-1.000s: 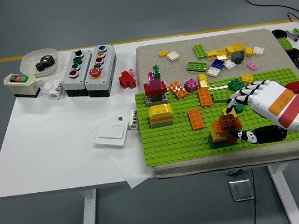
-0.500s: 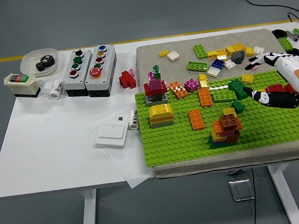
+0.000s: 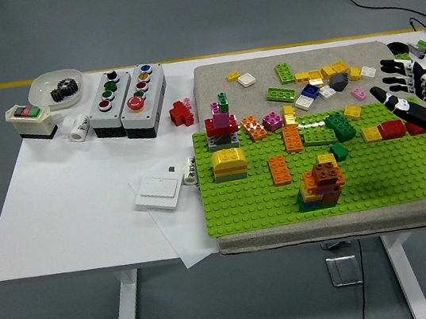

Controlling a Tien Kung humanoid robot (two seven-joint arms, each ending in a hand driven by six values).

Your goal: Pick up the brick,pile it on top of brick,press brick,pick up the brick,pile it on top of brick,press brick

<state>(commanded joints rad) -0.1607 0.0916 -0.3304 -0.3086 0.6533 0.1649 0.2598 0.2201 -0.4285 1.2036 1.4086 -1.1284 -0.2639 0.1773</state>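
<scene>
Cropping right hand (image 3: 420, 92), fingers spread, empty

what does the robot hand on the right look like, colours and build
The right robot hand has a white shell over the back and black jointed fingers with white segments between the joints. A black thumb with a white patch sticks out below. No cables show on it, but a red band does, and the left one is out of view.

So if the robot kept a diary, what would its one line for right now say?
right robot hand: open, empty, at right table edge | left: out of view | brick stack: standing on green baseplate | next: fetch brick
</scene>
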